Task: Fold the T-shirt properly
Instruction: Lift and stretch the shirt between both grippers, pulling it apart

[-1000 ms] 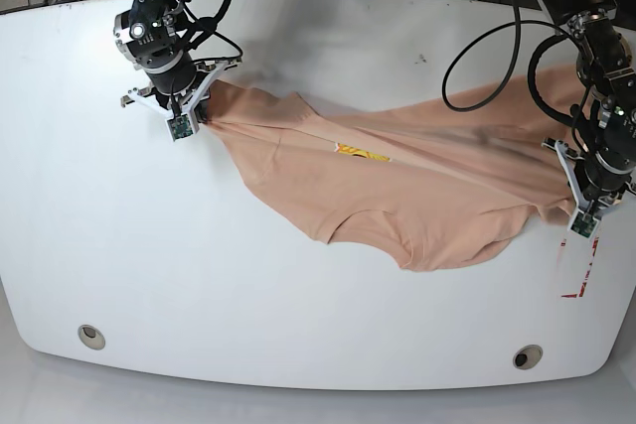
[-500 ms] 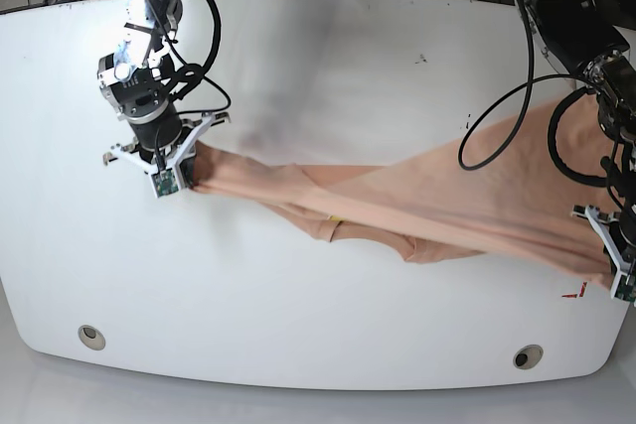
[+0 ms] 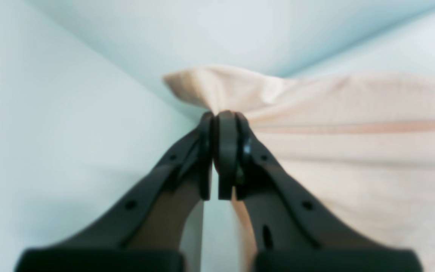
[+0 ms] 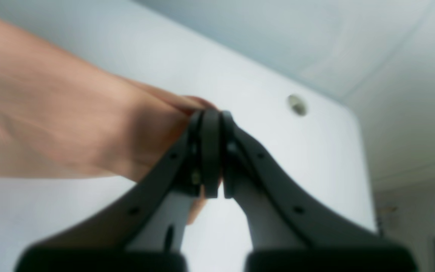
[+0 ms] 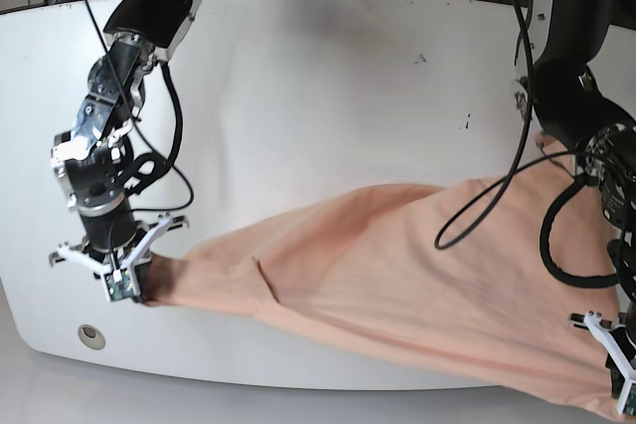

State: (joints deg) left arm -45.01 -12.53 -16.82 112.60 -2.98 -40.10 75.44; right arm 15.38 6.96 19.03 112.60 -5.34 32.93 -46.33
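**Both grippers clamped on the shirt, stretched along the lower edge of frame**

From my base view, the T-shirt (image 5: pixel 397 275) hangs as a wide peach band from lower left to the lower right corner, over the white surface (image 5: pixel 328 96). My right gripper (image 5: pixel 127 280), at lower left of that frame, is pinched tight on one bunched end of the cloth; its wrist view shows the black fingers (image 4: pixel 210 151) pressed together with fabric caught at the tips. My left gripper (image 5: pixel 621 389), at the lower right corner, is likewise closed on the other end, and its wrist view shows the cloth (image 3: pixel 353 132) fanning out to the right from the tips. A round grommet (image 5: pixel 91 336) sits in the surface just below the right gripper.
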